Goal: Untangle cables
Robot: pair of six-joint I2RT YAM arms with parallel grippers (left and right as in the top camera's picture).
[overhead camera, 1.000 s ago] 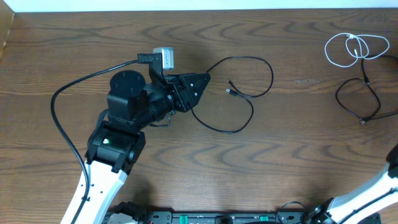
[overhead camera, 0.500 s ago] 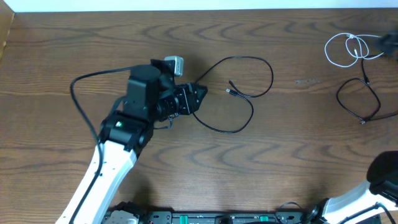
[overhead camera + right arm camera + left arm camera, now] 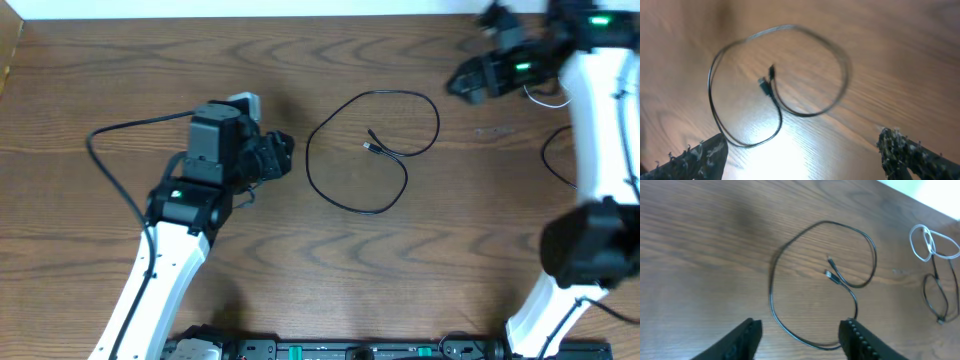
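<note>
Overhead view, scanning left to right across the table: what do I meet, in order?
left gripper → looped black cable → right gripper

three thin cables show in all: two black, namely the central black cable [image 3: 307, 160] and the far black cable [image 3: 925, 291], and one white cable [image 3: 912, 242]. two grippers are present, the left gripper [image 3: 800, 327] and the right gripper [image 3: 802, 140]. one wooden table [image 3: 120, 60] lies under them all.
</note>
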